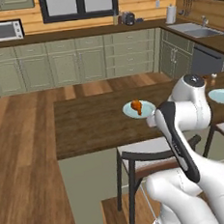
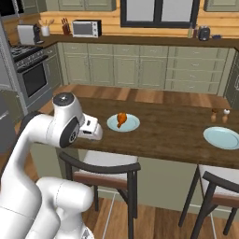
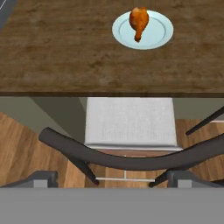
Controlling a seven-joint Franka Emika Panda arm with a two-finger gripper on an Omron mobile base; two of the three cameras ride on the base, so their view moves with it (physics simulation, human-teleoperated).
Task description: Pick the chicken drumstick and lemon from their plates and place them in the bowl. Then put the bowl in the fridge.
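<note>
I could read no writing or brand anywhere. The chicken drumstick [image 3: 139, 21] lay on a pale plate [image 3: 157, 36] on the dark wooden counter [image 2: 168, 130]; a second plate [image 2: 222, 138] sat well apart. My gripper [image 3: 112, 178] hung above a stool [image 3: 131, 122], fingers spread wide, holding nothing. Sage cabinets [image 1: 70, 64] lined the far wall.

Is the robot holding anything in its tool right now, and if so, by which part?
Nothing is held. The tool is open, its tips wide apart above a chair, and the chicken drumstick lies untouched on its plate.
</note>
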